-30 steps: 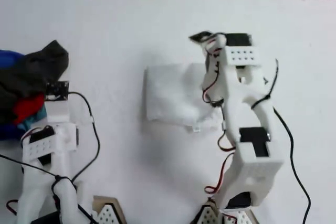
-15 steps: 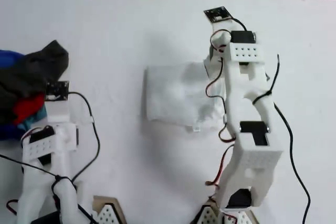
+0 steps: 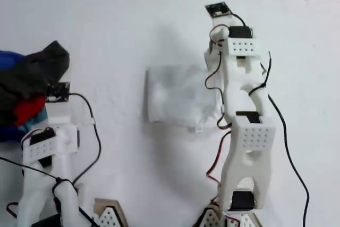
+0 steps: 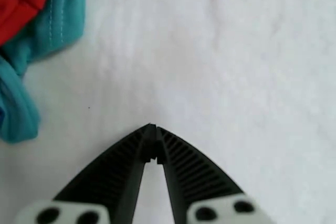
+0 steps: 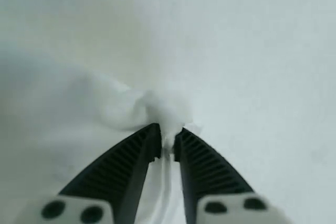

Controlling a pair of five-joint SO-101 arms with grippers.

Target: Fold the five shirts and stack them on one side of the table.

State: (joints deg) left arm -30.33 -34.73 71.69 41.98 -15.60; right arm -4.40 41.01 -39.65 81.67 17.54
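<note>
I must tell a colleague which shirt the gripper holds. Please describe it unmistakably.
On the white table, look near the middle, beside the right arm. The white shirt lies there, its edge pinched in the right gripper. Unlike the dark and coloured pile at the left edge, it lies alone.

No readable print anywhere (tag [image 3: 198, 129] on white shirt [image 3: 175, 97] too small)

We log the folded shirt [image 3: 175, 97] at counter [image 3: 117, 30] centre, shirt pile [image 3: 29, 78] at its left edge. Right hand [image 5: 167, 141] on the shirt's right edge; left hand [image 4: 152, 137] beside the pile.
</note>
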